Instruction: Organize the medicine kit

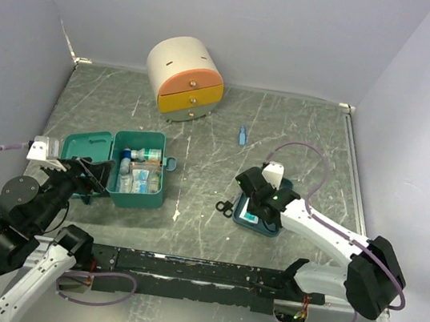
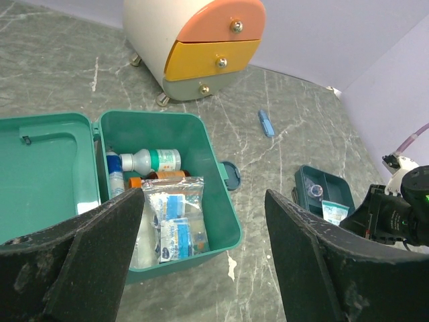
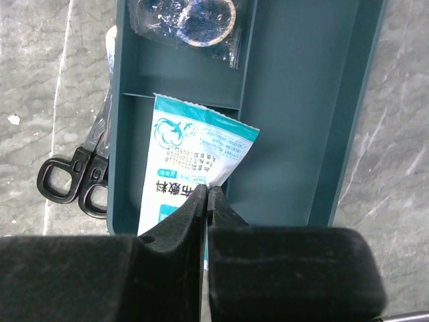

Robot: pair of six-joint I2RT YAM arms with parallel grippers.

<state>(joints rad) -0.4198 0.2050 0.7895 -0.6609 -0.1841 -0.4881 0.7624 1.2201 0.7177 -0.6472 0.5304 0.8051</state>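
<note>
The medicine kit [image 1: 138, 198] stands open at the left of the desk [image 1: 300, 133], its lid laid flat to the left of the box; the cream cabinet [image 1: 183, 75] with its orange and yellow drawers sits beyond it, at the far side. From above we make out the left pincer [image 1: 87, 174] high at the kit's near-left side. The left wrist view shows how it stands: the left pincer [image 2: 204, 198] is spread wide with nothing between its fingers. That same view lets us look into the kit [image 2: 171, 124], where a white bottle [image 2: 154, 161] lies on its side beside clear bags [image 2: 175, 218] of small blue-printed items.

At the right, the overhead view gives the right pincer [image 1: 262, 196] over a dark-blue tray [image 1: 258, 226], with black scissors [image 1: 226, 208] just to the left of the tray. The right wrist view adds the detail: the right pincer [image 3: 208, 194] is closed, tips meeting at the edge of a white and teal packet [image 3: 191, 154] lying askew in the tray [image 3: 301, 100]; whether it actually pinches the packet we cannot tell. A wrapped roll [image 3: 201, 13] fills the far compartment.
</note>
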